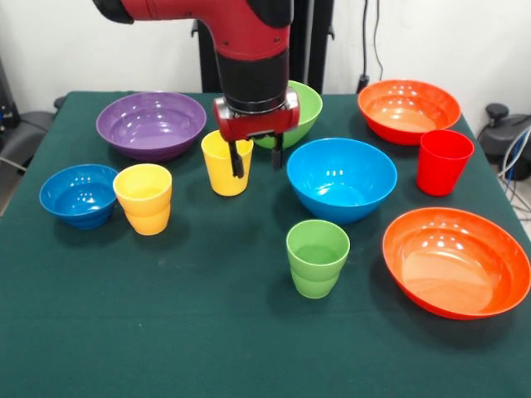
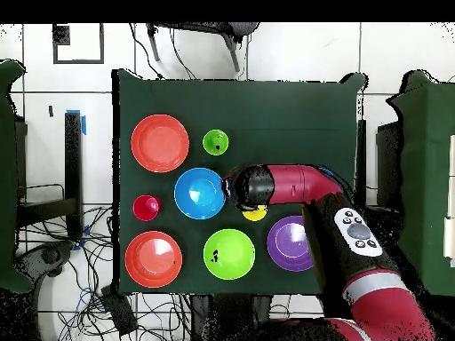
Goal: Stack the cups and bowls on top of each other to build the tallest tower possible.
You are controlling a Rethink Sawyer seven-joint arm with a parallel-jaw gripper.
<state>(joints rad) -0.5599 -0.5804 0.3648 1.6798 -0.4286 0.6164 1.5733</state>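
- No tower exists yet: every cup and bowl sits apart on the green bench (image 1: 207, 348), all upright with mouths up.
- The yellow cup (image 1: 222, 170) directly under the arm stands between the purple bowl (image 1: 151, 124) and the large light-blue bowl (image 1: 341, 178), with the green bowl (image 1: 300, 112) just behind.
- The end effector (image 1: 256, 157) hangs at this cup's rim; its 2 dark fingers are spread, 1 appearing in front of the cup's right wall, the other outside it. It grips nothing so far as I can tell.
- Handling, as I judge it: the cups look like light, stiff, glossy plastic, so likely slippery. Pinching 1 wall at the rim, 1 finger inside and 1 outside, seems the soundest hold.
- Further out: a 2nd yellow cup (image 1: 143, 197) beside the small dark-blue bowl (image 1: 80, 195), a green cup (image 1: 317, 257) toward the front, a red cup (image 1: 443, 161), and 2 orange bowls (image 1: 408, 109) (image 1: 456, 261).
- The light-blue bowl looks the steadiest base.
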